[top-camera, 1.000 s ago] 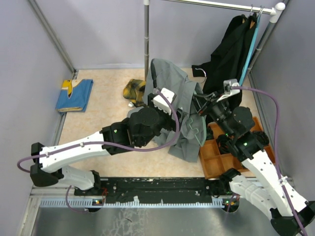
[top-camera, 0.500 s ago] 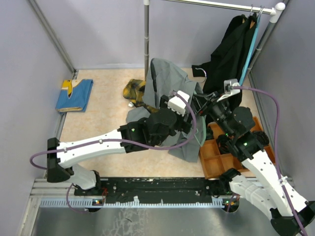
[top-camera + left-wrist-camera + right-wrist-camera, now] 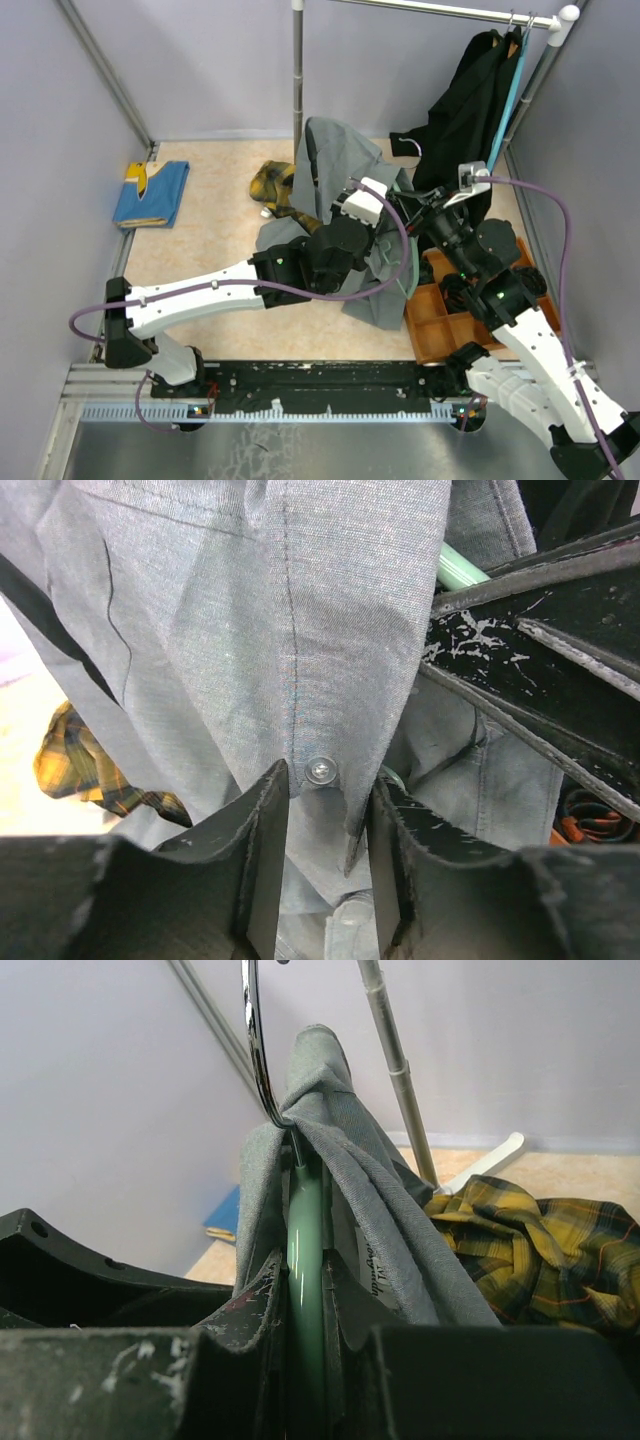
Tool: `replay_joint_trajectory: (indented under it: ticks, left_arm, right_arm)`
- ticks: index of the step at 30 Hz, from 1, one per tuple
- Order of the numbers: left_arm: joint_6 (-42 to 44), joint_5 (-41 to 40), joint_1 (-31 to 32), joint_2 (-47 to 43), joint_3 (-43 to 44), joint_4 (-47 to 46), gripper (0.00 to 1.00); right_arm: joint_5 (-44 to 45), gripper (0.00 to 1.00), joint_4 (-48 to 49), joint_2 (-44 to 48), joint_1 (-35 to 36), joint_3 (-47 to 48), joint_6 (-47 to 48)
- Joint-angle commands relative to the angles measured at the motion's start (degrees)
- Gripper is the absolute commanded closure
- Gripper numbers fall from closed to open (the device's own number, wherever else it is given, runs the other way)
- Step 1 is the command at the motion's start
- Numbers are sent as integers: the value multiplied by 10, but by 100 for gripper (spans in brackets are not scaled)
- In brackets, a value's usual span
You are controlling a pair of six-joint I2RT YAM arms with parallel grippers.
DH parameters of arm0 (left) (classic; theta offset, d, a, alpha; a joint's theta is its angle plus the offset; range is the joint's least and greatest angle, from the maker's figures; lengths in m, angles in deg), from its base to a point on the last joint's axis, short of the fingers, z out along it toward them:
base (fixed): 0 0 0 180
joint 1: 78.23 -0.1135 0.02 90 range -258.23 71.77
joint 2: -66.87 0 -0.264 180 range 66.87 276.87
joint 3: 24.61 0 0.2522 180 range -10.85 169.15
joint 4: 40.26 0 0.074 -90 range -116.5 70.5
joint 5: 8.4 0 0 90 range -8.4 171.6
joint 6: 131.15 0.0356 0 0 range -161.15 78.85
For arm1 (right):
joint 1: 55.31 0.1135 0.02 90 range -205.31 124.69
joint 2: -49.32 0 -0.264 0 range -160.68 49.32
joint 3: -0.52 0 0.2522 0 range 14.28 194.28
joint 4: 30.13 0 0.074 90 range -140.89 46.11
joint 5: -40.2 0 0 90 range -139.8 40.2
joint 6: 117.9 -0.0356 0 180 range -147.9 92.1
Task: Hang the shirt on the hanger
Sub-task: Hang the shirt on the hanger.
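Left gripper (image 3: 328, 780): jaws stand partway apart, with the buttoned front edge of the shirt (image 3: 300, 610) hanging between the fingers. A button (image 3: 321, 770) sits just at the fingertips. Whether the pads actually pinch the cloth cannot be told.

Right gripper (image 3: 305, 1282): closed narrowly on the hanger (image 3: 303, 1225), whose pale green plastic runs edge-on up between the fingers. The metal hook (image 3: 255, 1050) rises from the top of the hanger.

The grey shirt drapes over the hanger on both sides and bunches around the base of the hook. In the top view, shirt and hanger are held above the table (image 3: 210, 220), right of centre, between the two grippers. The shirt's lower part trails down towards the near edge.

Surroundings: a yellow plaid cloth (image 3: 540, 1240) lies just left of the shirt. A folded blue cloth (image 3: 150, 193) lies well apart at far left. An orange tray (image 3: 440, 330) sits beside the right arm. A black garment (image 3: 470, 100) hangs from the rail (image 3: 440, 10) at far right.
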Motion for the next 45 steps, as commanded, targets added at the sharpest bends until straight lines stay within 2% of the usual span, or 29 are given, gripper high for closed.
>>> replay_joint_trajectory:
  ticks: [1, 5, 9, 17, 26, 35, 37, 40, 45]
  left_arm:
    - [17, -17, -1, -2, 18, -11, 63]
    - [17, 3, -1, -7, 21, -13, 80]
    - [21, 59, 0, -21, 24, -27, 99]
    - [37, 155, 19, -36, 34, -31, 100]
    - [56, 188, 52, -39, 32, -41, 100]
    - [67, 179, 87, -31, 32, -25, 100]
    - [55, 155, 87, -38, 22, -22, 94]
    - [38, 116, 88, -63, -2, -25, 74]
    - [8, 68, 87, -125, -62, -48, 50]
  right_arm:
    - [-9, 100, 78, 14, -3, 0, -12]
    - [-13, 100, 83, 12, -3, -3, -16]
    - [-11, 100, 89, 8, -3, -7, -16]
    - [-6, 100, 106, -2, -2, -11, -13]
    - [-12, 100, 132, -6, -3, -24, -14]
    - [6, 100, 162, -3, -3, -23, -15]
    - [10, 100, 185, 3, -3, -27, -19]
    - [9, 100, 207, 13, -3, -30, -28]
    - [10, 100, 248, 35, -3, -49, -61]
